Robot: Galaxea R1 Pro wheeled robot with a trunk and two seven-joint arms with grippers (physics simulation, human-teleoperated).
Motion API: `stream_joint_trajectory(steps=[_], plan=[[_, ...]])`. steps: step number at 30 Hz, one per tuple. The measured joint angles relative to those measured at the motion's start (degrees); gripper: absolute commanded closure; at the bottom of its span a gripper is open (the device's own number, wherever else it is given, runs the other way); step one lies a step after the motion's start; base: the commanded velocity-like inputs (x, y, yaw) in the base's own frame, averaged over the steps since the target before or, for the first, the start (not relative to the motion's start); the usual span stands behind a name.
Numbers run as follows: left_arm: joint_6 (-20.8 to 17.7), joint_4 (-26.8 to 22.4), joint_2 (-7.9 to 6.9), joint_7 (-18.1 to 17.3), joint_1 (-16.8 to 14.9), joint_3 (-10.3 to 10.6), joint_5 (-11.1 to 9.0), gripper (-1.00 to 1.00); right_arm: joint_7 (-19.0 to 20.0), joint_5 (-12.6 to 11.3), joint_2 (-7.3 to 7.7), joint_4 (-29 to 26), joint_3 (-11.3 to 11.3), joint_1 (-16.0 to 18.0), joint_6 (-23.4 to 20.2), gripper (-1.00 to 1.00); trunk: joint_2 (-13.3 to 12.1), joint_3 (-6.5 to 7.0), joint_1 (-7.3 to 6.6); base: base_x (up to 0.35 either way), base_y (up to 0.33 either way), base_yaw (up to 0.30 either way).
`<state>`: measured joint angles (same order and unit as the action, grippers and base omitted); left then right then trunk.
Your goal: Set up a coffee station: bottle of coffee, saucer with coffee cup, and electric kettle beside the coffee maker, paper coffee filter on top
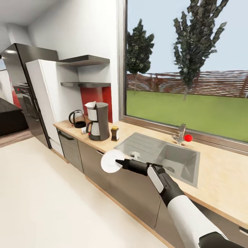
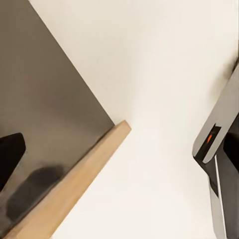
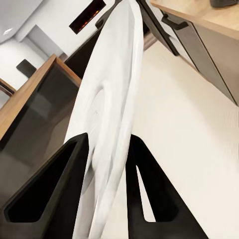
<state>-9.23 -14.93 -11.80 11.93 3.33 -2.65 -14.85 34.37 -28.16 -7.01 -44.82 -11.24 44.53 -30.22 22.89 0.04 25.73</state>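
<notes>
A: From the head view, the right arm reaches out over the floor in front of the cabinets, its right gripper [image 1: 118,162] holding the white saucer [image 1: 111,163] by its rim, short of the counter [image 1: 220,179]. Further along the counter stands the coffee maker [image 1: 98,121] with a paper filter [image 1: 90,104] on top, the electric kettle [image 1: 78,119] just beside it on the far side, the bottle of coffee [image 1: 115,133] just beside it on the near side.

B: And that small white thing at the coffee maker's foot?

A: Too small to tell. Sink [image 1: 162,155] and window lie beyond.

B: Left wrist view?

A: Pale floor, a wooden edge [image 2: 74,191] and a grey panel. A dark tip sits at the frame's edge; whether those jaws are apart or together, I cannot tell.

B: Right wrist?

A: Here's what the head view lacks: the saucer [image 3: 112,114] seen edge-on, clamped between the two black fingers [image 3: 50,189], jaws clenched on its rim.
</notes>
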Motion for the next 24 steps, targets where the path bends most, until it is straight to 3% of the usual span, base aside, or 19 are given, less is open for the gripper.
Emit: stream_joint_trajectory(steps=[24], plan=[[0.1, 0.0, 0.01, -0.2, 0.0, 0.0, 0.0, -1.00, -0.2, 0.1, 0.01, 2.6, 0.3, 0.0, 0.0, 1.00, 0.0, 0.00, 0.00, 0.249, 0.246, 0.000]])
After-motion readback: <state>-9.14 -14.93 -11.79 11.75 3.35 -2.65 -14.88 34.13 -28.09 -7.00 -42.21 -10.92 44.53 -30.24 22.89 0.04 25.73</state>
